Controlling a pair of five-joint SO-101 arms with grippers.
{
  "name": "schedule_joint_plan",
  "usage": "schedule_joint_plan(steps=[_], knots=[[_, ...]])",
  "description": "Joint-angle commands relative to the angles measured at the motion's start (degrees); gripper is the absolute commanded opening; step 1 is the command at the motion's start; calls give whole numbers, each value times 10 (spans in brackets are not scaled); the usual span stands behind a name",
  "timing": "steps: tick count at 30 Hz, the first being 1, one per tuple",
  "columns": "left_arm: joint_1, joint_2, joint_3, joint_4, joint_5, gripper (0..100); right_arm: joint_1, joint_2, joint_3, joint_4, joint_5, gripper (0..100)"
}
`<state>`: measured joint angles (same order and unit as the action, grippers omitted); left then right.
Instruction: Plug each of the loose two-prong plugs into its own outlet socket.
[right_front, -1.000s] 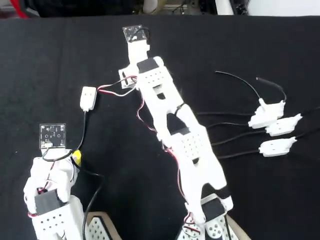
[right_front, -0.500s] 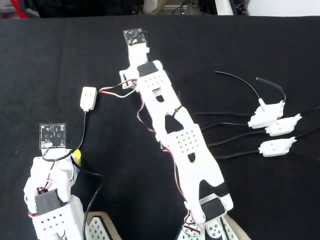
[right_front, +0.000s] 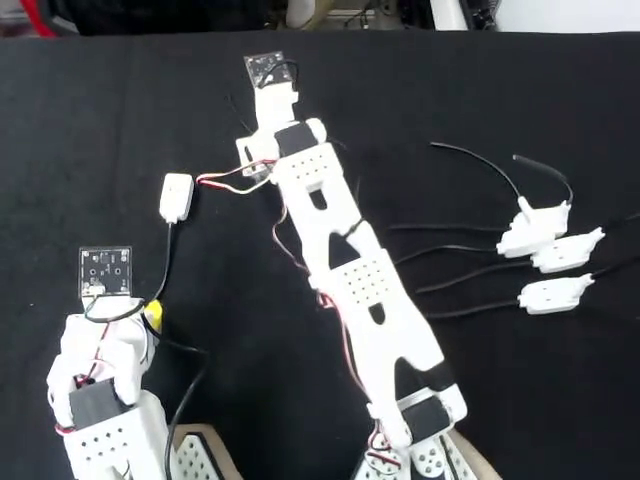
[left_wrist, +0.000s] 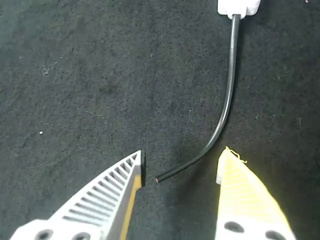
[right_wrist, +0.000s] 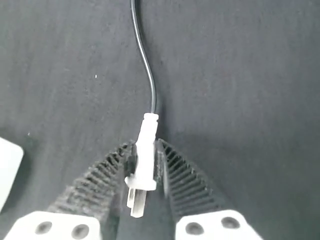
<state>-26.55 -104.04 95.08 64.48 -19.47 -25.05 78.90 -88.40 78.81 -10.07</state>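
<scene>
high view: right arm (right_front: 345, 270) stretched straighter; right gripper (right_wrist: 144, 144) clamps a plug (right_wrist: 143, 161).

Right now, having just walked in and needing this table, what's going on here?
The right gripper has its jaws shut on a white two-prong plug, not yet in any socket. The left gripper hangs open over the loose end of a black cord leading to a white outlet socket. Three more white connectors lie off to one side.
</scene>
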Motion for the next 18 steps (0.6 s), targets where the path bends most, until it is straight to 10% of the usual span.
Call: schedule_joint_plan(steps=[1, 18], knots=[[0, -3, -5, -11, -7, 242, -8, -1, -80, 59, 0, 12], [0, -3, -5, -12, -7, 242, 15, -164, 102, 225, 134, 12]])
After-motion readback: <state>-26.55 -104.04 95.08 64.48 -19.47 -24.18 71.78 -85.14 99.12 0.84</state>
